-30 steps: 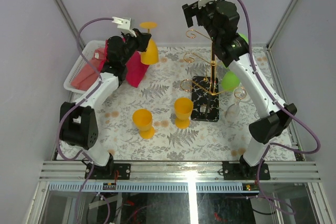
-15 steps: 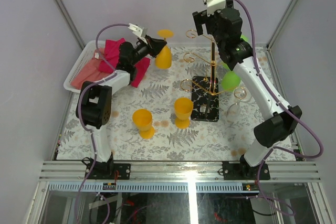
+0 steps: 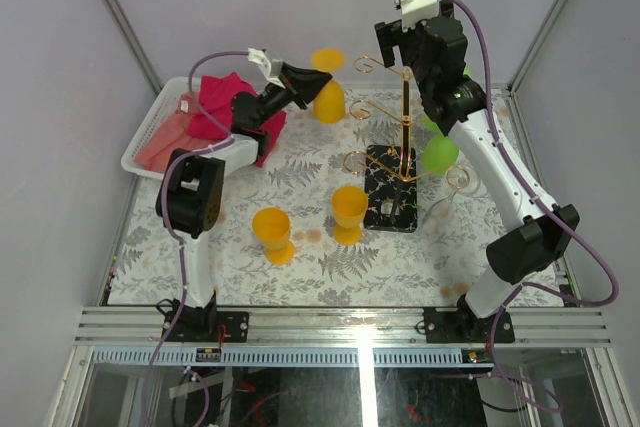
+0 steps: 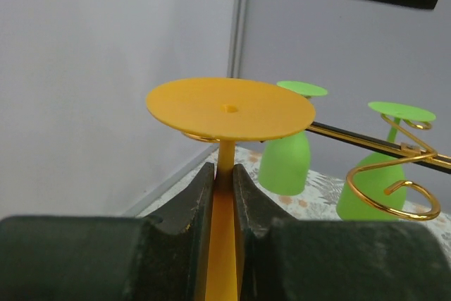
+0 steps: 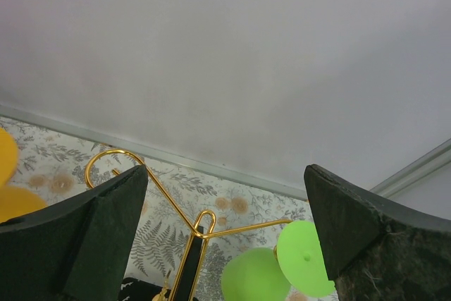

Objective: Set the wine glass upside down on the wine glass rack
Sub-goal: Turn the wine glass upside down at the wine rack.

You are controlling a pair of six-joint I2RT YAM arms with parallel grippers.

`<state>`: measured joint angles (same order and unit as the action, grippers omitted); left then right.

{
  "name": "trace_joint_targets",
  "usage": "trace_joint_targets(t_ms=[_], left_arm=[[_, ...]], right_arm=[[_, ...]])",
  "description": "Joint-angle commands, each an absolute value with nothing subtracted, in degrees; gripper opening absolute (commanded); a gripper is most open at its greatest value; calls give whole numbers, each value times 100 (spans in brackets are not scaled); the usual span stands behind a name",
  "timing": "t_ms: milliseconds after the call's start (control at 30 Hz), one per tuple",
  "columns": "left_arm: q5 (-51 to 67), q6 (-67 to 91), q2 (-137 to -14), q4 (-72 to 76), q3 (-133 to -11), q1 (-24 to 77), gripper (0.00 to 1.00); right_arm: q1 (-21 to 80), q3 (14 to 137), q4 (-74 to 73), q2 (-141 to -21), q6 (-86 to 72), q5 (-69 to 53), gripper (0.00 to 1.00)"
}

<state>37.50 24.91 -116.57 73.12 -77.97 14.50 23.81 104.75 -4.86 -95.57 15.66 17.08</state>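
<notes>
My left gripper [image 3: 306, 81] is shut on the stem of an upside-down yellow wine glass [image 3: 328, 99], held in the air just left of the rack's upper arms. In the left wrist view the fingers [image 4: 204, 195] clamp the stem below the round foot [image 4: 230, 107]. The wine glass rack [image 3: 405, 117] is a gold pole with curled wire arms [image 4: 391, 188] on a black veined base [image 3: 392, 202]. My right gripper [image 3: 392, 45] is open and empty above the rack top [image 5: 194, 244].
Two green glasses [image 3: 438, 154] [image 3: 461, 75] hang upside down on the rack's right side, also in the left wrist view [image 4: 285, 163]. Two yellow glasses [image 3: 271, 232] [image 3: 349, 212] stand on the floral cloth. A white basket [image 3: 143, 142] with red cloths [image 3: 225, 97] sits back left.
My left gripper has carried the yellow glass to the right, from near the basket toward the rack. My right gripper has shifted slightly right above the rack.
</notes>
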Motion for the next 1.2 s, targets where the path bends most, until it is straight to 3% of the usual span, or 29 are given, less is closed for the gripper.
trace_joint_targets(t_ms=[0, 1167], left_arm=[[3951, 2546, -12043, 7706, -8198, 1741, 0], [3573, 1853, -13636, 6676, -10132, 2167, 0]], right_arm=[[2330, 10500, -283, -9375, 1625, 1833, 99], [2121, 10212, -66, -9370, 1857, 1690, 99]])
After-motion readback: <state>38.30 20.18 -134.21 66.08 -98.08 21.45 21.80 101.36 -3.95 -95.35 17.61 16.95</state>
